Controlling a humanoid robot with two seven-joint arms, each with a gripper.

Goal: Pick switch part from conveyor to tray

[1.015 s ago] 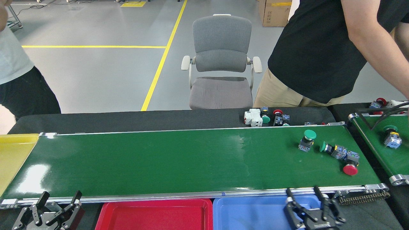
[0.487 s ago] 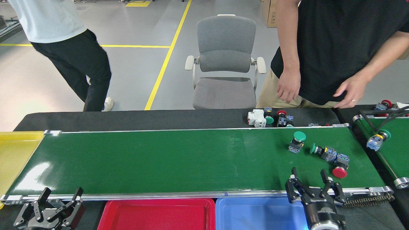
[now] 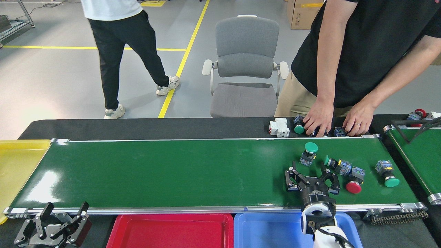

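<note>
Switch part (image 3: 307, 153) with a green cap is lying on the conveyor (image 3: 172, 172) toward its right end, just beyond the right gripper (image 3: 311, 174), jaws spread. Left gripper (image 3: 62, 215) is hovering near-left, jaws spread, beside the red tray (image 3: 168, 230). No writing is legible.

My single head view looks forward and down across the conveyor (image 3: 172, 172), near edge closest, chair (image 3: 245, 65) far.

Your right tool (image 3: 311, 168) hangs spread over the conveyor (image 3: 172, 172), just beside the green-capped switch (image 3: 308, 154) near its far-right corner.
</note>
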